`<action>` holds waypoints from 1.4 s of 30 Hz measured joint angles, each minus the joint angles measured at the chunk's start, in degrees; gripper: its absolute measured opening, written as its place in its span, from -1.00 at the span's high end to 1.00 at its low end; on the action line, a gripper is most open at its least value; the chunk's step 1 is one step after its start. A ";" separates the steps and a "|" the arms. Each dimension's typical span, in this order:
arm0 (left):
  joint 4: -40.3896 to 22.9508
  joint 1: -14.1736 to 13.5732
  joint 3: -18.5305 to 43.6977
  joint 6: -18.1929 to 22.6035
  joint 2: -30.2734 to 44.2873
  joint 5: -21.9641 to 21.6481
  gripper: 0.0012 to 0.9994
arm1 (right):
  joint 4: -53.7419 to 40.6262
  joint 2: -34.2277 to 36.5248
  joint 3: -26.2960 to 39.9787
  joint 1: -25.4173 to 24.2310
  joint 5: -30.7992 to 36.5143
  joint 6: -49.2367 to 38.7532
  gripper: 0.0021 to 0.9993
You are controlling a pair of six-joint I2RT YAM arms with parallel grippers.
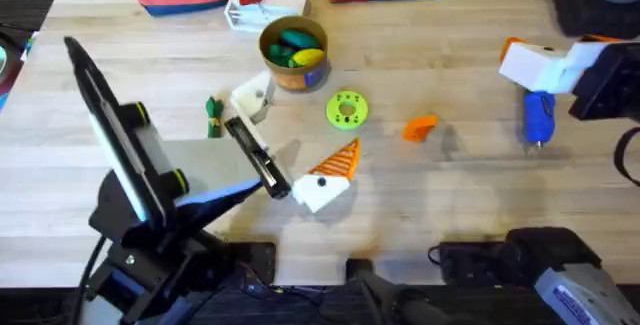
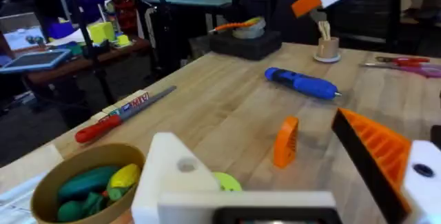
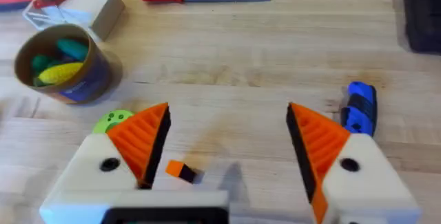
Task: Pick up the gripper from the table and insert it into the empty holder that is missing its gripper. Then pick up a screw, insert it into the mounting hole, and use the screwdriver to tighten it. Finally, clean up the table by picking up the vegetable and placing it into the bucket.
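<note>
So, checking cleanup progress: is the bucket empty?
No. The bucket already holds green and yellow toy pieces; the dark green vegetable lies outside it.

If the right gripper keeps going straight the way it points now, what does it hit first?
Probably the loose orange gripper on the table, lying between the open right gripper's fingers, nearer one finger. Depth is unclear. The screwdriver sits off to one side.

The left end effector (image 1: 300, 160) hangs open just beside the lime-green disc (image 1: 347, 109); the right end effector (image 1: 540, 65), fingers spread, hovers far beyond it.
</note>
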 joint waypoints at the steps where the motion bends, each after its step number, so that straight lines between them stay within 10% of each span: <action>1: -0.19 -0.27 -1.02 -0.45 -1.60 0.03 -0.97 | 0.00 0.00 0.00 0.00 0.01 0.00 -0.98; 15: -11.08 -0.38 -6.33 -4.63 -11.18 0.12 -0.97 | 0.00 0.00 0.00 0.00 0.01 0.00 -0.98; 42: -11.08 -0.38 -6.33 -5.73 -11.21 0.14 -0.97 | 0.00 0.00 0.00 0.00 0.01 0.00 -0.98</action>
